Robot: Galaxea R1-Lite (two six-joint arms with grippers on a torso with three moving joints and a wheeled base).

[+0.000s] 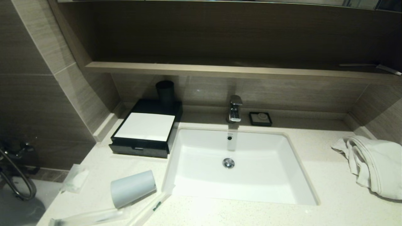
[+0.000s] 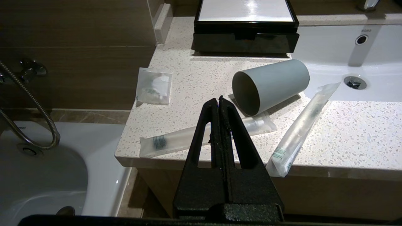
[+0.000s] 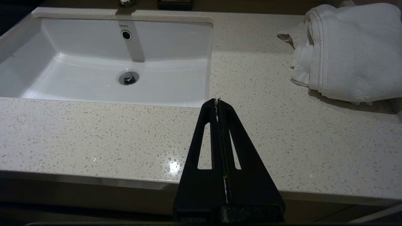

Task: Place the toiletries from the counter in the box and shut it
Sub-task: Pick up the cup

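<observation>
Off-white speckled stone surface (image 2: 194, 78), polished, slight sheen. White rectangular basin (image 1: 251, 175): glossy ceramic; chrome tap (image 1: 235, 108) w/ mirror finish. Long thin translucent plastic sachets (image 2: 301, 125), crinkly and shiny, just beyond left pincer (image 2: 218, 99), itself matt black, rough-textured. Pale grey cup (image 2: 270, 86): smooth matt. Low black box (image 2: 245, 34): glossy sides, ribbed white top. White towel (image 3: 348, 50): nubby terry cloth.

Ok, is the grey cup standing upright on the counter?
No, the grey cup lies on its side, partly over one long sachet.
</observation>
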